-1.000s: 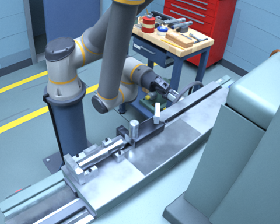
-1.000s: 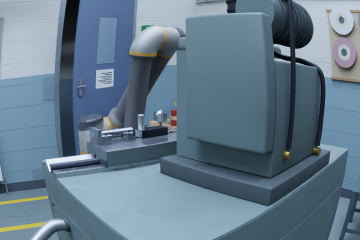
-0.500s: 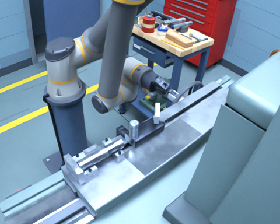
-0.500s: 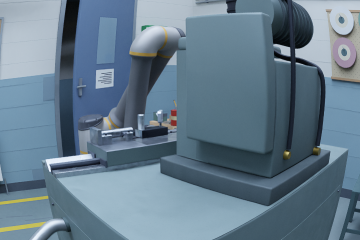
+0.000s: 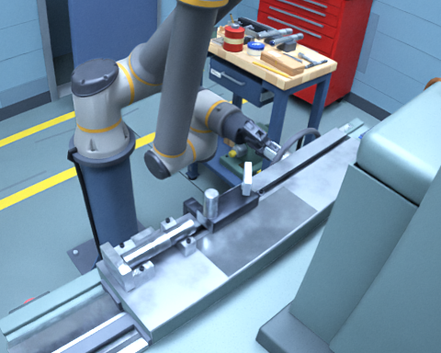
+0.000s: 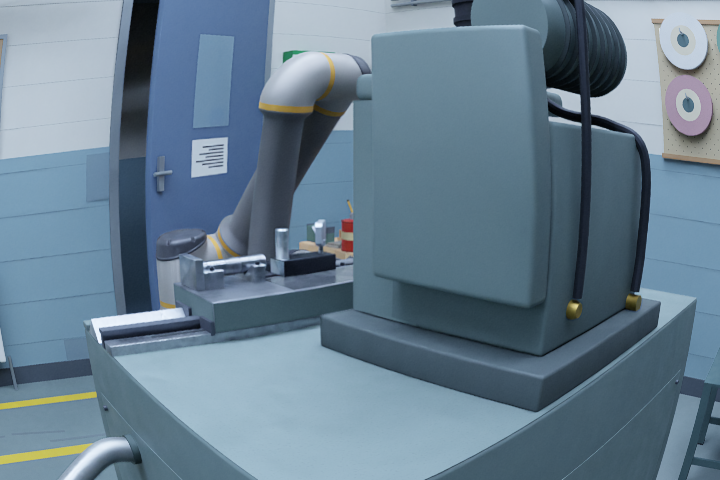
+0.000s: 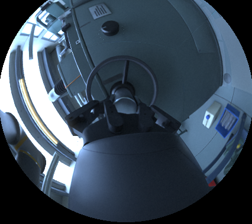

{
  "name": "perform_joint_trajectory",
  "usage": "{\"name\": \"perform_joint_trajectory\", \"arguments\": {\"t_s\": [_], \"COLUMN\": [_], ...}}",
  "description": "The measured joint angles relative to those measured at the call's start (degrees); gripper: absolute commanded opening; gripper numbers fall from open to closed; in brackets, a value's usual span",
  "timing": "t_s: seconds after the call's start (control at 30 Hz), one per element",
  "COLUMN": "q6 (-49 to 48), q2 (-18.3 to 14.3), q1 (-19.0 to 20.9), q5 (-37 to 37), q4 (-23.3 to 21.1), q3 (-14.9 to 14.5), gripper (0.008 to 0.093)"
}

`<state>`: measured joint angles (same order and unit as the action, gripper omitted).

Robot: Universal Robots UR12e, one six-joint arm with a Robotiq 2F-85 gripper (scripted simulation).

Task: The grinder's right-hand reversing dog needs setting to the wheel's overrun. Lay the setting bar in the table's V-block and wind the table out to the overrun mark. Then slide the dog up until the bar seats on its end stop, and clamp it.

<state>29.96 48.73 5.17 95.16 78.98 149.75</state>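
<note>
The steel setting bar lies along the table's V-block at the table's left end, its right tip close to the dark reversing dog, which carries an upright pin and a pale clamp lever. Beyond the table's far edge, the handwheel on the grinder's front has its crank handle gripped in my closed gripper. In the wrist camera the wheel's rim rings that handle, and the gripper body hides the fingertips.
A red tool cabinet stands behind a wooden-topped bench cluttered with tools. The grinder's wheel housing rises over the table's right side. My arm's pedestal stands on the floor to the left.
</note>
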Motion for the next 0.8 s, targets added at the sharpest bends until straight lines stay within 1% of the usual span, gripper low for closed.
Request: {"name": "perform_joint_trajectory", "arguments": {"t_s": [0.07, 0.8], "q6": [0.0, 0.0], "q2": [0.0, 0.0], "q1": [0.0, 0.0], "q5": [0.0, 0.0], "q4": [0.0, 0.0], "q3": [0.0, 0.0], "gripper": [0.009, 0.053]}}
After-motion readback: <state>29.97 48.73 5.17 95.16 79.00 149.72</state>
